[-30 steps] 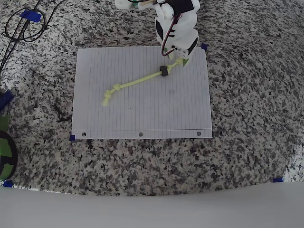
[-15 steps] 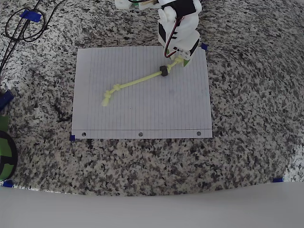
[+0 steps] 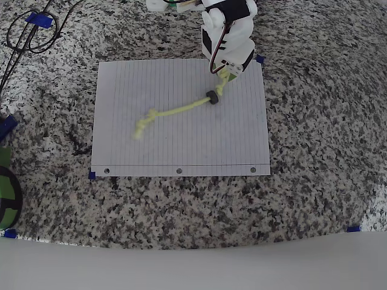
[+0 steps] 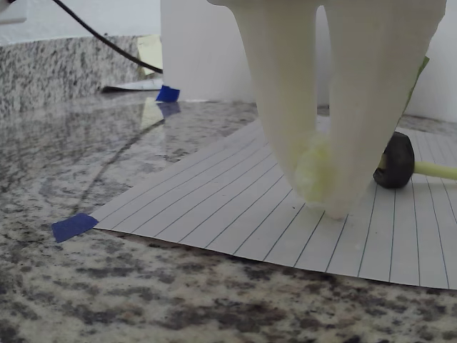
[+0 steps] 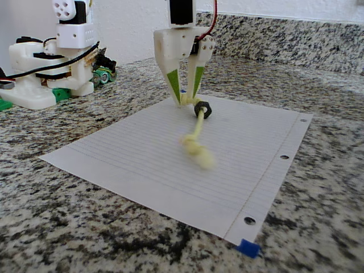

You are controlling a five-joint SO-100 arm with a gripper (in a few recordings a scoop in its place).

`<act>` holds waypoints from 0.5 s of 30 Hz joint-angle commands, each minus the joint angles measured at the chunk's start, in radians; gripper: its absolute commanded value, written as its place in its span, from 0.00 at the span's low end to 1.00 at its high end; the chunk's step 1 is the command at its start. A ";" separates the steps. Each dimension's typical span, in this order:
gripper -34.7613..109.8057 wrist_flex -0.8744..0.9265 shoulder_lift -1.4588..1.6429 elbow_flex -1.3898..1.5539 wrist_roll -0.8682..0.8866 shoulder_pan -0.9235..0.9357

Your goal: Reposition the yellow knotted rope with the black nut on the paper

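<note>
Speckled grey granite worktop (image 3: 314, 151) carries the white lined paper sheet with three punched holes (image 3: 181, 145) along its 6 o'clock edge in the overhead view; thin pale yellow-green knotted rope (image 3: 181, 109) lies on the sheet, running from a knot toward 8 o'clock up to the hand at about 1 o'clock; small black hexagonal nut (image 3: 212, 97) sits on the cord just beside the hand. White two-finger hand (image 4: 319, 171) points straight down, tips on or just above the paper, pinched tight on the rope's end knot. Judged: grasp done, repositioning under way, far knot blurred in the fixed view; left to do: settle the rope, let go, lift clear.
</note>
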 commanded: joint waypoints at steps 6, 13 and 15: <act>0.24 -0.002 0.048 -0.023 -0.014 0.028; 0.24 -0.002 0.265 -0.021 -0.132 0.129; 0.24 0.003 0.337 -0.021 -0.169 0.140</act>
